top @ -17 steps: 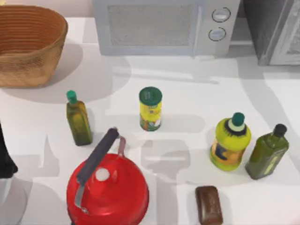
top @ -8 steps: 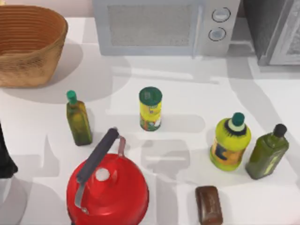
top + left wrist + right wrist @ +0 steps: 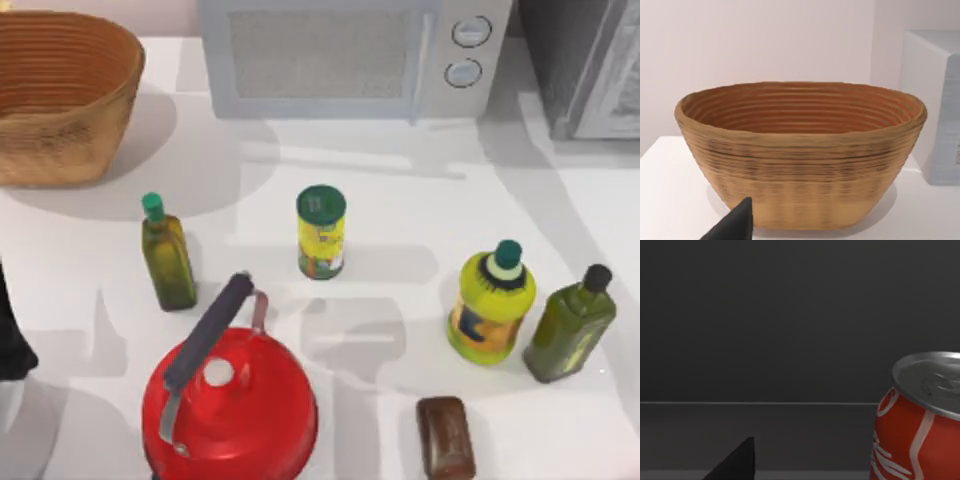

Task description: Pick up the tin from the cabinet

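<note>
My right gripper (image 3: 735,462): one dark fingertip shows; spread unclear.
Tin (image 3: 917,420): red, upright, just ahead, inside the dark cabinet (image 3: 580,60).
My left arm (image 3: 12,340): parked at table's left edge, facing the basket (image 3: 800,150).

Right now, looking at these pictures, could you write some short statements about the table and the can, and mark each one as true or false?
1. The red can stands upright against a dark grey surface in the right wrist view. True.
2. The red kettle lies inside the wicker basket. False: the kettle sits on the table near the front, apart from the basket at the back left.
3. The white microwave has two round knobs. True.
4. The yellow tin with the green lid is tipped on its side. False: it stands upright.
5. The brown block lies in front of the yellow bottle. True.
</note>
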Motion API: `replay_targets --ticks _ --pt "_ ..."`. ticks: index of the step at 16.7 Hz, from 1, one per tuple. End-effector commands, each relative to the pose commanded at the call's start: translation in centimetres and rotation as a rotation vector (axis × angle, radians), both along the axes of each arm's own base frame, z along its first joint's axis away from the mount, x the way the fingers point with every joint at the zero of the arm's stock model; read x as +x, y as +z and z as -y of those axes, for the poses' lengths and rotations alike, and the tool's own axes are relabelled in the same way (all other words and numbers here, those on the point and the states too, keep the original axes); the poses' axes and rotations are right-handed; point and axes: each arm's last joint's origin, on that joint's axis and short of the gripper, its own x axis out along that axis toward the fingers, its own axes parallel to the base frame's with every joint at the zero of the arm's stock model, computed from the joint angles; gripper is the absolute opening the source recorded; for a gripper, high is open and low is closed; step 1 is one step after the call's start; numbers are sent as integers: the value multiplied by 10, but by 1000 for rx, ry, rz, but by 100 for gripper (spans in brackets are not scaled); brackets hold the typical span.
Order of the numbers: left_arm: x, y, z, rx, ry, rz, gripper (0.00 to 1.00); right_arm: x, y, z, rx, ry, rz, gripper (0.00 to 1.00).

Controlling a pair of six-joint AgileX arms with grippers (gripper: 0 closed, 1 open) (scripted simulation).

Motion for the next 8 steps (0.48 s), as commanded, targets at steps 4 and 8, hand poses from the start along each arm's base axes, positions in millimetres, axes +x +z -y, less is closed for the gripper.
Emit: replay_targets --ticks 4,8 --pt "0 0 0 0 0 0 100 3 0 0 0 0 0 100" --pt "0 0 0 0 0 0 100 3 0 0 0 0 0 70"
